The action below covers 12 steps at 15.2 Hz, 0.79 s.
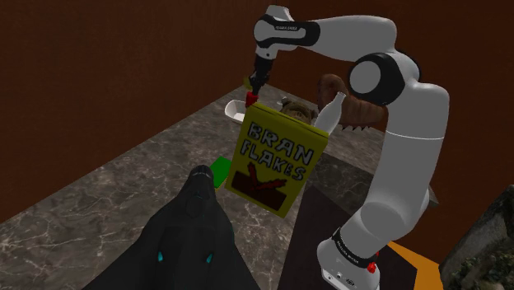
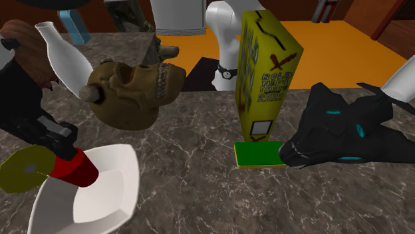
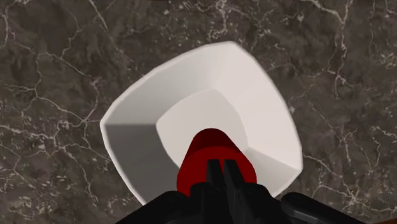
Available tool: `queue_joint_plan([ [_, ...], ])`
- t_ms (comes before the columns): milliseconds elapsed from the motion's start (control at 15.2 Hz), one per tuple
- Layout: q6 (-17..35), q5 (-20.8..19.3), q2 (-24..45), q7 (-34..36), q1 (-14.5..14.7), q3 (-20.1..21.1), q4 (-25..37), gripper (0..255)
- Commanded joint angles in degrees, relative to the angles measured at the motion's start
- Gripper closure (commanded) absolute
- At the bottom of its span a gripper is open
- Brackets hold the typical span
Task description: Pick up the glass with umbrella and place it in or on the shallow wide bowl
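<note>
The gripper (image 2: 61,145) is pressed shut on the red glass (image 2: 78,167), with its two black fingers (image 3: 213,170) nipping the glass close together. In the second exterior view the glass hangs tilted. Its long axis runs from about 10 o'clock at the gripper down to 4 o'clock, and its yellow-green umbrella (image 2: 25,169) sticks out at 9 o'clock.

The white shallow bowl (image 2: 116,189) lies on the marble counter (image 2: 199,173) at about 5 o'clock from the glass, and the glass's lower end already overlaps the bowl's rim. Whether glass and bowl touch cannot be told.

In the wrist view the red glass (image 3: 213,153) lies straight ahead of the gripper (image 3: 221,173), over the flat inner floor of the bowl (image 3: 254,89) and off to one side of its middle. In the shoulder view the gripper (image 1: 257,85) hangs at 12 o'clock from the yellow cereal box (image 1: 276,156), just above the bowl (image 1: 235,107).

The coming move looks like a short descent along the gripper's own line, then a release. The tilt may tip the glass once it is let go.
</note>
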Motion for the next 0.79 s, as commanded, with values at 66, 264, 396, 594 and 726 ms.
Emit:
queue_joint_plan([
  [66, 2.09, 0.03, 0.30, -0.05, -0.01, 0.01, -1.74, 255],
  [264, 2.79, 0.05, 0.39, -0.07, -0.01, 0.02, -2.38, 255],
  [396, 0.46, -4.03, 2.60, 4.64, 2.38, -0.96, -0.49, 0],
  [594, -1.82, -7.80, 5.38, 9.21, 4.97, -2.35, 1.21, 0],
  [726, -0.31, -7.83, 5.42, 9.25, 4.89, -2.39, -0.25, 0],
])
